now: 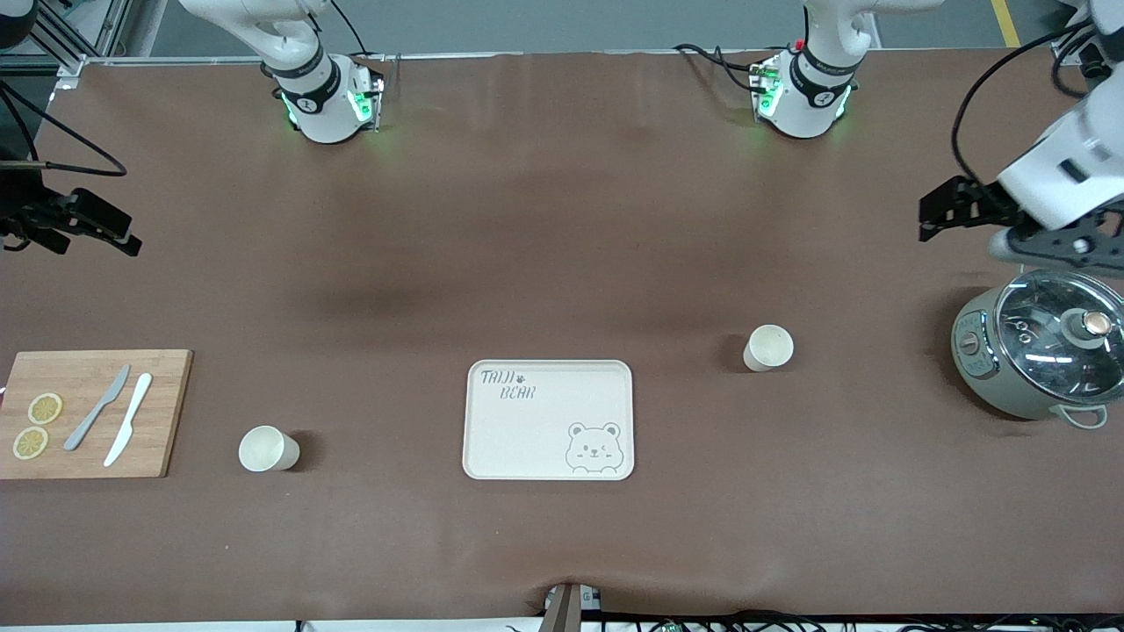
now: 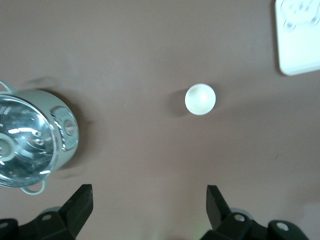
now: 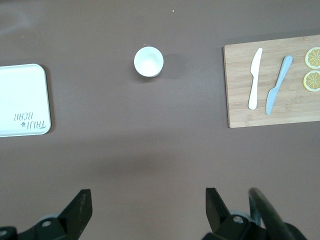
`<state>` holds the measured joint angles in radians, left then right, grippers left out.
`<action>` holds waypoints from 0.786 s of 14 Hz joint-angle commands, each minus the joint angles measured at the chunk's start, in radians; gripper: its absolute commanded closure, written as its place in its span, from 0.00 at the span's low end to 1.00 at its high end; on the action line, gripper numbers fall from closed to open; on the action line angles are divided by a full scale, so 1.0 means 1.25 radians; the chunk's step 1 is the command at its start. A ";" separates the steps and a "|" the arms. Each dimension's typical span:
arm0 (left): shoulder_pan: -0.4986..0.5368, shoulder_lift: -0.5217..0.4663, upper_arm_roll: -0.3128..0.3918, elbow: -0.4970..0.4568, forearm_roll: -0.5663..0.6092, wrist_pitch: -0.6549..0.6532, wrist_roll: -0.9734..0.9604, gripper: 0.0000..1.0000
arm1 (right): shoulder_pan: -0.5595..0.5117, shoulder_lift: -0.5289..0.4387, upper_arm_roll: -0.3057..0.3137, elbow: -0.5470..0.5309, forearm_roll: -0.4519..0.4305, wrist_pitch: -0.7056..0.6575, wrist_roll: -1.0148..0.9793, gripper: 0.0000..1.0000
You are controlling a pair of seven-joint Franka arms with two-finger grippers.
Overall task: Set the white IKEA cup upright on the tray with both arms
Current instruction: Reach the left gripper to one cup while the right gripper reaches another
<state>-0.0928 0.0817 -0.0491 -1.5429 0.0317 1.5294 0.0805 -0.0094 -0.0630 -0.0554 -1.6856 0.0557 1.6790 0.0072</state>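
The cream tray with "TAIJI BEAR" lettering and a bear drawing lies at the table's middle, with nothing on it. One white cup stands upright between the tray and the left arm's end; it also shows in the left wrist view. A second white cup stands upright toward the right arm's end; it also shows in the right wrist view. My left gripper is open and empty, up over bare table near the pot. My right gripper is open and empty, over bare table at its end.
A grey pot with a glass lid stands at the left arm's end. A bamboo cutting board with two knives and two lemon slices lies at the right arm's end. Tray corners show in both wrist views.
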 commanded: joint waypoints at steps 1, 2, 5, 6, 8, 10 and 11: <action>0.001 -0.024 -0.012 -0.122 0.031 0.094 -0.009 0.00 | -0.012 -0.010 0.007 0.008 0.002 -0.004 -0.003 0.00; 0.003 -0.038 -0.012 -0.175 0.031 0.141 -0.009 0.00 | -0.006 -0.004 0.009 0.014 0.002 -0.004 -0.003 0.00; 0.016 -0.065 -0.012 -0.291 0.030 0.242 -0.009 0.00 | 0.023 0.022 0.010 0.018 -0.003 0.009 -0.005 0.00; 0.019 -0.068 -0.012 -0.318 0.030 0.260 -0.009 0.00 | 0.027 0.066 0.011 0.030 0.001 0.013 -0.003 0.00; 0.020 -0.071 -0.012 -0.369 0.029 0.304 -0.009 0.00 | 0.032 0.108 0.012 0.038 0.011 0.018 -0.003 0.00; 0.038 -0.081 -0.012 -0.434 0.030 0.379 -0.006 0.00 | 0.049 0.153 0.012 0.045 0.011 0.020 -0.002 0.00; 0.045 -0.084 -0.012 -0.460 0.030 0.408 0.003 0.00 | 0.056 0.180 0.011 0.056 0.011 0.021 -0.002 0.00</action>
<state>-0.0632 0.0264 -0.0566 -2.0216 0.0440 1.9634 0.0770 0.0422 0.0988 -0.0372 -1.6688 0.0580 1.7183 0.0047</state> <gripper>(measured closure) 0.000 0.000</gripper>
